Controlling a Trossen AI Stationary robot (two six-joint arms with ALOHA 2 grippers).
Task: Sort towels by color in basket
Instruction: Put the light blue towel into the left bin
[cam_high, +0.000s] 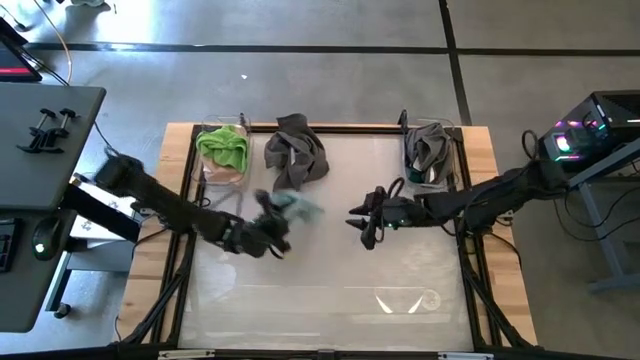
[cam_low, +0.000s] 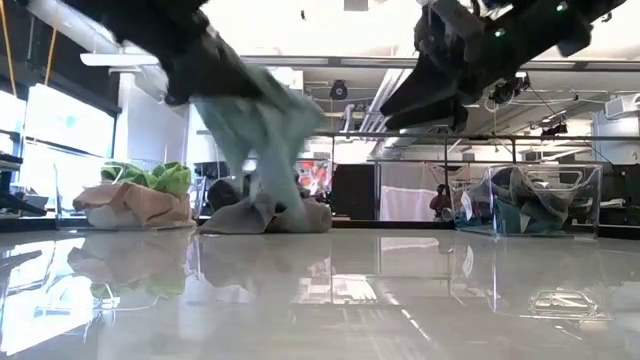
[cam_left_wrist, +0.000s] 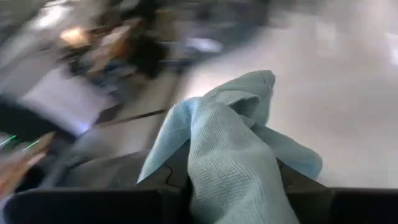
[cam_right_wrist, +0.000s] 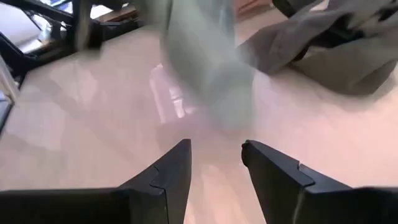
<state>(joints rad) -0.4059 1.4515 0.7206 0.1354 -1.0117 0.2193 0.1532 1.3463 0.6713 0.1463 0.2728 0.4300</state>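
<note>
The left tool is clamped on the pale mint towel, which hangs from its fingers above the middle of the bench; in the left wrist view the cloth bunches up between the dark fingers. The right tool hovers just to the right of it, fingers apart and holding nothing. Beyond them, at the far edge, a dark grey towel lies in a heap on the bench. To its left a clear basket holds the lime green towel on top of a pinkish cloth. At the far right another clear basket holds a dark grey towel.
</note>
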